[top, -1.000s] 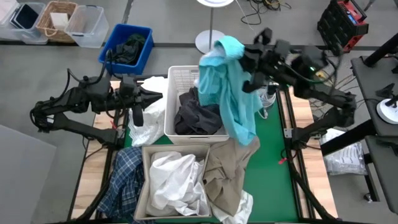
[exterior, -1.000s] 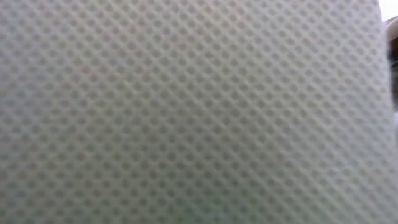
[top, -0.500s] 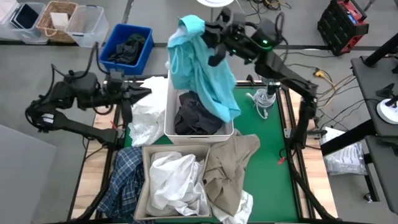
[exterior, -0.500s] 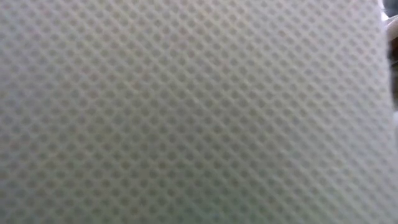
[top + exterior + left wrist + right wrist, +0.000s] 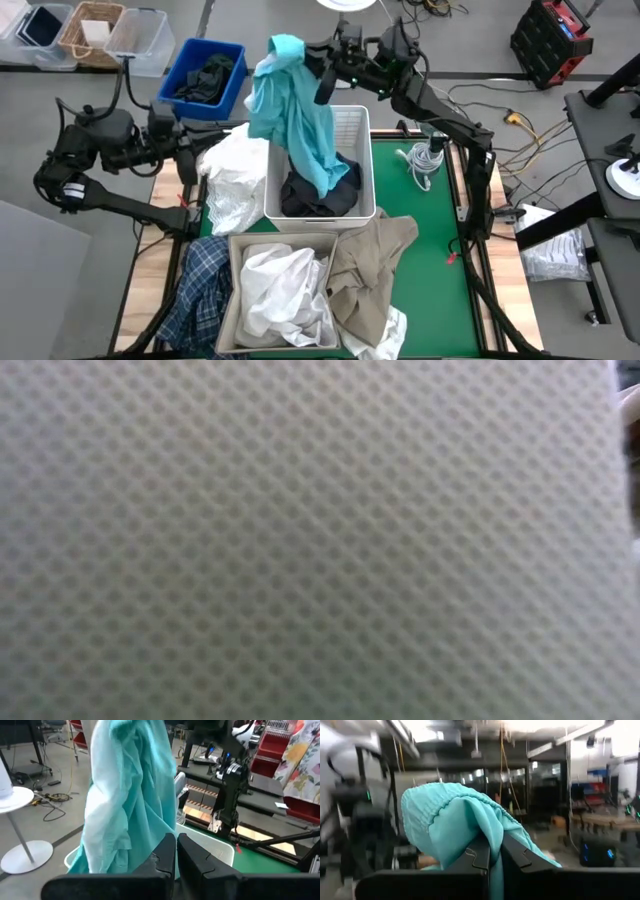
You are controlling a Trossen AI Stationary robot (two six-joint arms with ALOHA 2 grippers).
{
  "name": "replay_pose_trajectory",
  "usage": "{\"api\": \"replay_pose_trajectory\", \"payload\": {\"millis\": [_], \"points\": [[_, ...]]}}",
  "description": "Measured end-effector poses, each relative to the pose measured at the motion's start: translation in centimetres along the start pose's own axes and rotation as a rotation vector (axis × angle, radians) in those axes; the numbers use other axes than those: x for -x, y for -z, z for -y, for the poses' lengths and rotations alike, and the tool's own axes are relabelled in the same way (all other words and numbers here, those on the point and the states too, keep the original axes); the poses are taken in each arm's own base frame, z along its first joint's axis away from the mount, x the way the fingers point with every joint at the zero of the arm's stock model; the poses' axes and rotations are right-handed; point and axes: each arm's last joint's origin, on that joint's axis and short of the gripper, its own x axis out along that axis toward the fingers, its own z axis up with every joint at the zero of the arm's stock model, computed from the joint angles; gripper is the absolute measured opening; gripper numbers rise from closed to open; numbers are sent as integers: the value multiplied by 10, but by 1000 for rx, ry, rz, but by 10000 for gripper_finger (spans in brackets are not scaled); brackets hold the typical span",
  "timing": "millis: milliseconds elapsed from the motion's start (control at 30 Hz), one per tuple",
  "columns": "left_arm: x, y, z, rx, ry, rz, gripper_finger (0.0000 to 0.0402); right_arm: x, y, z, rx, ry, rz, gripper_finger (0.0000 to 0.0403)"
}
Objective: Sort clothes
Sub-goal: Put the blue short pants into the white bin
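My right gripper (image 5: 318, 66) is high above the far white basket (image 5: 366, 150) and is shut on the teal garment (image 5: 295, 110), which also shows in the left wrist view (image 5: 130, 805). A dark grey garment (image 5: 318, 198) lies in that basket. My left gripper (image 5: 190, 152) is shut and empty (image 5: 175, 851) beside a white garment (image 5: 230, 180) that lies heaped on the table's left side. White garments (image 5: 285, 290) fill the near basket. A beige garment (image 5: 370, 258) drapes over its right rim. The plaid shirt (image 5: 198, 292) lies to its left. My right gripper pinches a bunched fold of the teal garment near its upper end (image 5: 492, 832) between its two fingers; cloth drapes over the fingers. The fingers come about level from the table's right. The garment hangs slack below them, its lower end (image 5: 325, 182) down in the far basket.
A blue bin (image 5: 186, 62) holding dark green cloth stands beyond the table's far left corner, with clear bins and a wicker basket farther left. Cables (image 5: 425, 160) lie on the green mat to the right of the far basket. A white mesh surface (image 5: 320, 540) fills the low view.
My right gripper has swung toward the table's left and far edge with the teal garment. The garment has left the beige garment's side and now hangs over the far basket. My left gripper has drawn back toward the table's left edge, baring more of the white garment.
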Motion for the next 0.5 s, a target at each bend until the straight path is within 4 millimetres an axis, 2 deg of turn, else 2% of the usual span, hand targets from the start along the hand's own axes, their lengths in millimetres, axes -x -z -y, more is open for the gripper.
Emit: {"api": "replay_pose_trajectory", "payload": {"millis": [133,400,500], "points": [[0,3,0,5,-6,-24,0,8,-1,-2,41,20,-104,9],[-3,4,0,3,-10,-37,0,39,-32,-7,152,157,-165,9],[-4,4,1,2,-11,-39,0,50,-35,-6,201,249,-251,9]]}}
